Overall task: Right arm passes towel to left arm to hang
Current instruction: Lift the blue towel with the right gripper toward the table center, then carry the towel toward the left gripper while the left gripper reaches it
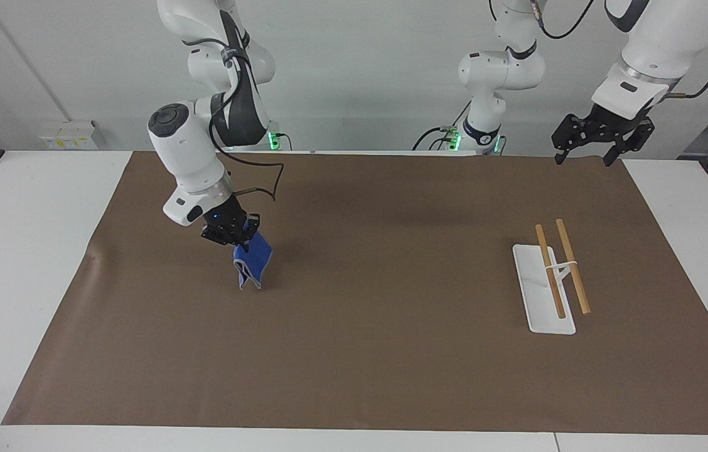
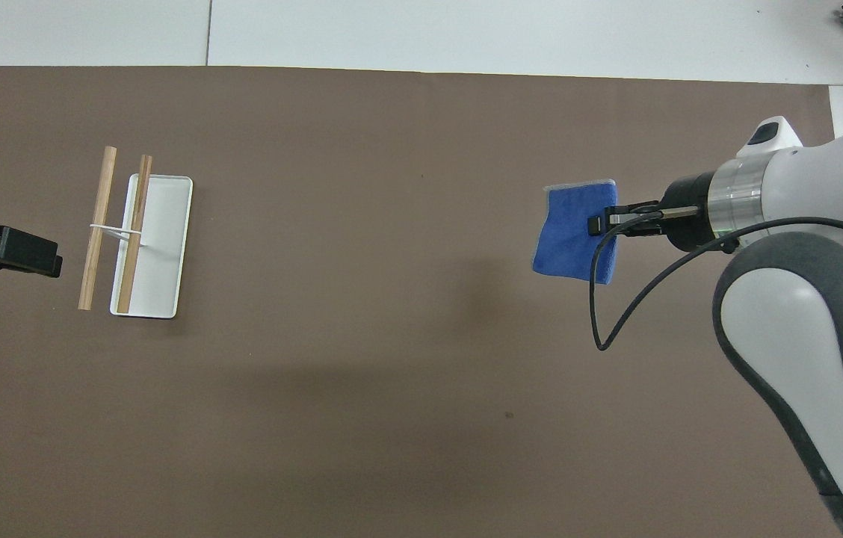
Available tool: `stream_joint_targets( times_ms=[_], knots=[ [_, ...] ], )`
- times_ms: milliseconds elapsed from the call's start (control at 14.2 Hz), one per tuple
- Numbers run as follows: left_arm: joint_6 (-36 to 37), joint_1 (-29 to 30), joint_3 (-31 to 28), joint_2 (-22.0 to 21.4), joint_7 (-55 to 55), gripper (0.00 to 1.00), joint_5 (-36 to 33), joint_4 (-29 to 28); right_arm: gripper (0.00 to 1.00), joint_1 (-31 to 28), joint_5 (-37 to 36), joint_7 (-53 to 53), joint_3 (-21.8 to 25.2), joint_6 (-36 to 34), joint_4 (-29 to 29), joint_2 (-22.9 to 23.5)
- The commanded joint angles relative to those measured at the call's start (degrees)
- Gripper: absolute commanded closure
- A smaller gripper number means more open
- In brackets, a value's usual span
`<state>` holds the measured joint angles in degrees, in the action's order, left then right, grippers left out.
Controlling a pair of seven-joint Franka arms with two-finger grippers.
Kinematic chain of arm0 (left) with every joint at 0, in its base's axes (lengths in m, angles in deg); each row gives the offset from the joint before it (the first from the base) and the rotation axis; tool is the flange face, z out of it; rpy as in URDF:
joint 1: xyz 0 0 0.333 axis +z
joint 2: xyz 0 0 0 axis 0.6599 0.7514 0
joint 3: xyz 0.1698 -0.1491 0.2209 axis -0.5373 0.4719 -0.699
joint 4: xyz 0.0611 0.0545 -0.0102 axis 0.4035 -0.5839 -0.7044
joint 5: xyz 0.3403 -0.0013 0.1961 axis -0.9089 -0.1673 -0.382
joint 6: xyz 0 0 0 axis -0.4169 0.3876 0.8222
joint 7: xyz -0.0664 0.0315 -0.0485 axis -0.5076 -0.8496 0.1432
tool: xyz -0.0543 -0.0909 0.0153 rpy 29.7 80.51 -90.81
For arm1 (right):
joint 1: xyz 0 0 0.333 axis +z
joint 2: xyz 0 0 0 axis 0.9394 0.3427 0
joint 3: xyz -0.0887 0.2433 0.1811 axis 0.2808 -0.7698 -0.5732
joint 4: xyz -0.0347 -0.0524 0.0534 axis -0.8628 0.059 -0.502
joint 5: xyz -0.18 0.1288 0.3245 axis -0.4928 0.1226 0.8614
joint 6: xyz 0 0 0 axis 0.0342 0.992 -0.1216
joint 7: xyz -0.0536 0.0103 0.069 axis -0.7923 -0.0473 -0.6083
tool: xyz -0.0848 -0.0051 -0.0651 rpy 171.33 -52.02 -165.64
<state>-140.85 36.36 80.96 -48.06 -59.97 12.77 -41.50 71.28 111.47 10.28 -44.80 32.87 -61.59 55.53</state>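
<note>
The blue towel (image 1: 251,262) hangs from my right gripper (image 1: 238,242), which is shut on its top edge and holds it above the brown mat at the right arm's end of the table. In the overhead view the towel (image 2: 569,233) hangs by the gripper (image 2: 601,223). My left gripper (image 1: 583,155) is open and empty, raised above the mat's edge at the left arm's end. Its black body shows in the overhead view (image 2: 14,250). The left arm waits there.
A white-based rack (image 1: 542,290) with two wooden rods (image 1: 572,265) stands on the mat toward the left arm's end, also in the overhead view (image 2: 156,246). The brown mat (image 1: 379,314) covers most of the white table.
</note>
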Motion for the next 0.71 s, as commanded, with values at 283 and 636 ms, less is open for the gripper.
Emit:
stream_joint_targets(
  times_ms=[283,636],
  knots=[
    [-6.2,-2.2,0.5,-1.7,-7.1,0.00,3.7,-3.3,1.00,-0.5,21.3,-1.3,-0.3,-3.1,-0.1,-2.1],
    [-18.0,-6.8,0.5,-5.1,-24.7,0.00,12.3,-11.8,1.00,-0.5,36.4,0.8,-0.3,-4.4,-2.3,-3.1]
  ],
)
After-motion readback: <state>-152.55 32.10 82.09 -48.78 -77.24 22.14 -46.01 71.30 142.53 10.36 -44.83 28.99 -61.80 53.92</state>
